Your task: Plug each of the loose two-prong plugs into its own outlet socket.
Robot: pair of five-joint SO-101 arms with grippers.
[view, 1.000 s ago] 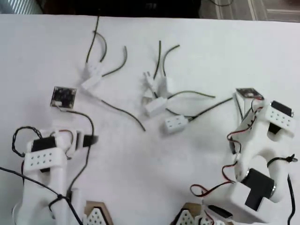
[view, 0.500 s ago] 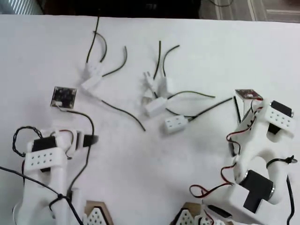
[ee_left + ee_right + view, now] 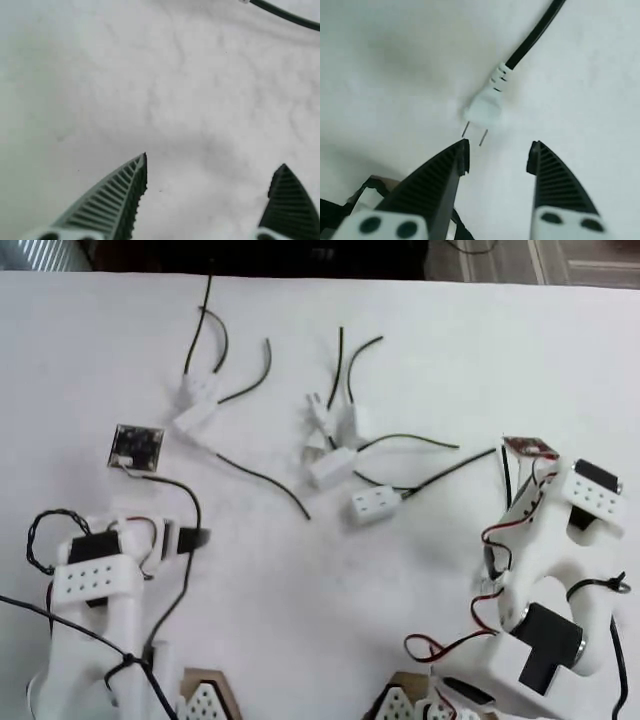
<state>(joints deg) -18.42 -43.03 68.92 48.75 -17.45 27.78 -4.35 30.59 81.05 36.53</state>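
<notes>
In the right wrist view a white two-prong plug (image 3: 484, 110) on a black cord (image 3: 535, 32) lies on the white table, prongs pointing at my right gripper (image 3: 500, 144). That gripper is open just short of the prongs, holding nothing. My left gripper (image 3: 214, 162) is open wide over bare table, with a black cable (image 3: 285, 12) farther off. In the high view a white outlet socket block (image 3: 377, 503) and another white block (image 3: 331, 467) lie mid-table. A plug (image 3: 320, 410) lies just behind them, and one more white cluster (image 3: 195, 405) is to the left.
Several dark cords (image 3: 250, 475) trail across the middle and far part of the white table (image 3: 450, 350). The left arm (image 3: 95, 580) sits folded at the near left and the right arm (image 3: 560, 540) at the near right, each with loose wiring around it.
The right arm's wrist has shifted slightly toward the near edge. The left arm and the plugs and sockets mid-table have not moved.
</notes>
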